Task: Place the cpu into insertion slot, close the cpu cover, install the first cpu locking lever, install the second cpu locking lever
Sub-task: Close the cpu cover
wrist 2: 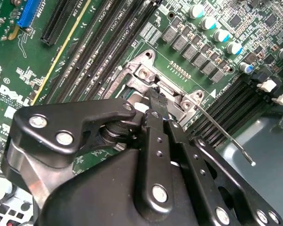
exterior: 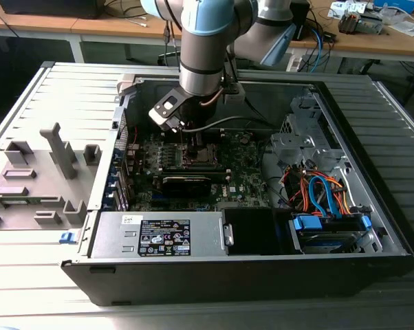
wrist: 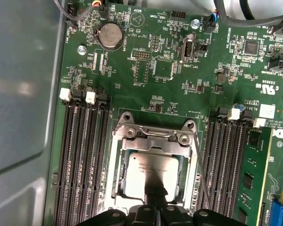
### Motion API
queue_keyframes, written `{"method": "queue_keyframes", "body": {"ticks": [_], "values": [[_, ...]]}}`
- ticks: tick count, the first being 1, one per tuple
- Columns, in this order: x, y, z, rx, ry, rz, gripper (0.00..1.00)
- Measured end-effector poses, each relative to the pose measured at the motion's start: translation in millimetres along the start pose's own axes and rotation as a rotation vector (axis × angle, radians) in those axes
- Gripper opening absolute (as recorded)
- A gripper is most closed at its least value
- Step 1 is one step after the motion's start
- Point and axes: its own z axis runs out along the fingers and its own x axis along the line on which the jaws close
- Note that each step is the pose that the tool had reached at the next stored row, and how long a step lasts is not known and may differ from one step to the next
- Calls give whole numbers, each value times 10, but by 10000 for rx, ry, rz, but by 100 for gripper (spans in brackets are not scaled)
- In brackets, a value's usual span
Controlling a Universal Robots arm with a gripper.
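The cpu [wrist: 148, 172], a flat square chip with a silver-grey top, lies in the insertion slot [wrist: 117, 183], whose dark frame shows along its side. The silver cpu cover [wrist: 153, 140] lies down around the chip. My gripper [wrist: 153, 201] is shut, fingers together with nothing between them, its tip directly over the chip's near edge. In the second wrist view the gripper [wrist 2: 156, 96] tip sits at the cover's hinge bracket [wrist 2: 144, 77]. A thin wire locking lever [wrist 2: 226, 139] juts out free beside the socket, also seen as the lever [wrist: 200, 169]. In the exterior view the gripper [exterior: 193, 141] hangs over the motherboard.
Long black memory slots [wrist: 82, 160] flank the socket on both sides. A power supply box [exterior: 159, 235] lies along the case's front, with a drive cage and coloured cables [exterior: 324, 199] at the exterior view's right. Grey fixtures [exterior: 49, 165] stand outside at its left.
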Motion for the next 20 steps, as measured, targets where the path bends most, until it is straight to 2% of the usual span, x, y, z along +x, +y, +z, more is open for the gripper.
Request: {"method": "queue_keyframes", "body": {"ticks": [3,6,8,9,11,12,15,20], "values": [[-5,32,-33,8,1,0,11],[-17,110,-40,43,9,-2,11],[-20,131,-61,44,14,-3,11],[-21,134,-80,45,14,-4,11],[-24,131,-189,45,13,-1,11],[-25,129,-217,45,14,-3,11],[-27,125,-290,45,14,-2,11],[-30,120,-373,46,13,-2,11]]}}
